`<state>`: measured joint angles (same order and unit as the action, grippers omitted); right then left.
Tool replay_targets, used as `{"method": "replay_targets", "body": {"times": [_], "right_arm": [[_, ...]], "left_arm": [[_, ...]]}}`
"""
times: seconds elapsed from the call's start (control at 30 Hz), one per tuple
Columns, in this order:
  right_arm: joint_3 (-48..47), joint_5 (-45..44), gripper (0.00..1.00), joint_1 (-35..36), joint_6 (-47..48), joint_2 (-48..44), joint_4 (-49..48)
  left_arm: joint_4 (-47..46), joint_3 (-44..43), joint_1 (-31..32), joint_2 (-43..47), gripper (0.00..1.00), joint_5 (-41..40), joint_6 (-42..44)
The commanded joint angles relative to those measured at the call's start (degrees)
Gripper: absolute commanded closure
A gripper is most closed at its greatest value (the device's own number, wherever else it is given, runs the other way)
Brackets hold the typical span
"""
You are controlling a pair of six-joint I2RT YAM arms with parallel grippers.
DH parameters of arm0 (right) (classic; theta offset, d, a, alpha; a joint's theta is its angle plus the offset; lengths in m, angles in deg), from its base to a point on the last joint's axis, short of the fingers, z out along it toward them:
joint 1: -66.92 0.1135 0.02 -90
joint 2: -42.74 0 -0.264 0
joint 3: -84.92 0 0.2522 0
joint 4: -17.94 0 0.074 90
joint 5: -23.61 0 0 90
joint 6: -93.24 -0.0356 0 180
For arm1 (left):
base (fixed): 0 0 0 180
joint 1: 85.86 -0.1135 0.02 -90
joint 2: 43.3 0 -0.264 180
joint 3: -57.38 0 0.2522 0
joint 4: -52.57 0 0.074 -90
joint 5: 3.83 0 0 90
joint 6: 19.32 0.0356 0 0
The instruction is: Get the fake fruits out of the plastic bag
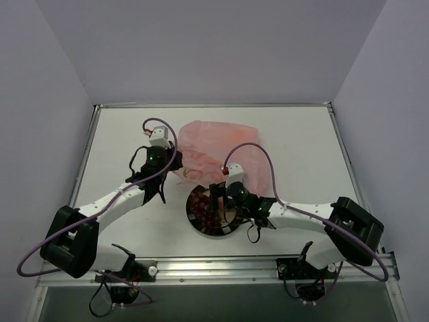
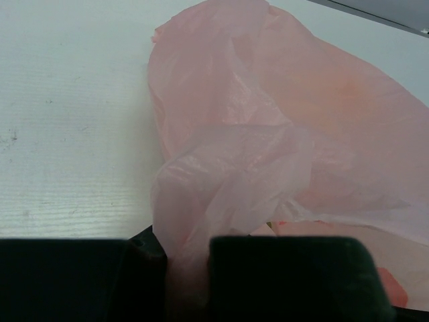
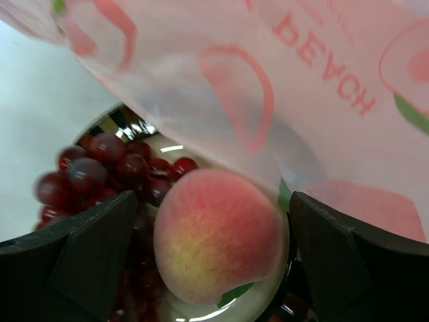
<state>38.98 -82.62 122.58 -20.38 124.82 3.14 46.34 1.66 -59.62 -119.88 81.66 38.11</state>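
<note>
White worktop (image 1: 120, 134) carries everything. Pink, thin and crinkly, the plastic bag (image 1: 218, 144) lies at its middle, with the long side running roughly 9 to 3 o'clock in the top view. The bag's near edge drapes over the far rim of the round metallic dish (image 1: 200, 228), which sits at 6 o'clock from it.

The left gripper (image 2: 188, 265) is closed on a gathered fold of the bag near its 8 o'clock corner. The right gripper (image 3: 216, 258) hangs over the dish with its jaws apart. The peach (image 3: 214, 228) rests in the dish between them, a sliver of gap on either side. The grape bunch (image 3: 100, 171) lies in the dish just beside the peach, at its 8 o'clock.

Two fruits are out. The mango does not show clearly. A yellowish patch (image 1: 185, 173) at the bag's near-left corner is a printed leaf. It lies at about 10 o'clock from the right gripper and just beside the left one.

The right arm is the free one. By my judgement it must first lift clear of the peach, then reach under the draped edge.
</note>
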Motion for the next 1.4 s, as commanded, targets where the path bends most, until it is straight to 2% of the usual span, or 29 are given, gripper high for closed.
{"method": "replay_targets", "body": {"times": [0.0,0.1,0.17,0.27,0.3,0.33,0.4,0.6,0.73,0.87,0.97,1.07,1.1,1.2,1.33,1.37], "right_arm": [[-4.8,-1.1,0.07,0.5,0.9,-6.7,4.8],[-7.6,-0.5,0.08,0.4,2.2,-10.3,8.4],[-9.5,-0.5,0.12,-0.4,2.6,-11.3,8.9],[-13.2,-1.3,0.51,-3.0,2.4,-7.5,8.4],[-14.5,-2.2,0.74,-3.4,2.3,-5.9,8.4],[-15.8,-2.9,0.81,-3.5,2.4,-4.0,8.3],[-19.3,-3.2,0.88,-3.5,3.1,1.2,6.4],[-27.2,-8.2,0.92,-7.4,4.3,14.0,2.6],[-30.9,-9.2,0.92,-11.9,6.9,21.2,0.1],[-35.4,-2.1,0.84,-15.3,18.7,25.8,-0.1],[-38.4,-0.4,0.70,-18.4,22.9,26.5,2.1],[-42.7,6.0,0.55,-23.1,26.1,28.6,4.6],[-43.7,7.9,0.43,-23.9,27.0,29.3,5.3],[-49.2,13.3,0.33,-27.3,27.3,33.2,8.8],[-52.7,12.8,0.20,-28.1,28.1,37.5,7.6],[-53.8,13.1,0.14,-28.3,27.9,38.2,5.8]], "left_arm": [[-2.2,0.6,0.5,2.5,0.98,0.2,-1.0],[-3.6,1.9,0.7,2.6,0.98,0.7,-1.3],[-4.1,2.6,0.9,2.7,0.98,0.9,-1.5],[-5.4,2.9,1.7,3.1,0.98,1.1,-1.7],[-5.7,2.8,2.0,3.4,0.98,1.2,-1.7],[-5.8,2.7,2.5,3.5,0.98,1.3,-1.6],[-6.3,2.5,2.9,4.2,0.98,1.9,-1.3],[-8.4,3.7,4.1,6.1,0.98,2.8,-1.3],[-9.7,4.3,4.2,5.6,0.98,3.6,-1.3],[-10.6,3.5,4.2,4.2,0.98,4.3,-1.4],[-10.6,2.1,4.0,2.8,0.98,4.5,-2.0],[-10.5,1.0,4.0,1.2,0.98,4.5,-2.0],[-10.1,0.2,3.9,0.8,0.98,4.5,-2.0],[-10.2,-0.3,3.5,-0.1,0.98,4.4,-2.1],[-10.1,-0.3,3.5,-1.3,0.98,4.5,-2.3],[-10.2,-0.1,3.5,-2.1,0.98,4.5,-2.6]]}}
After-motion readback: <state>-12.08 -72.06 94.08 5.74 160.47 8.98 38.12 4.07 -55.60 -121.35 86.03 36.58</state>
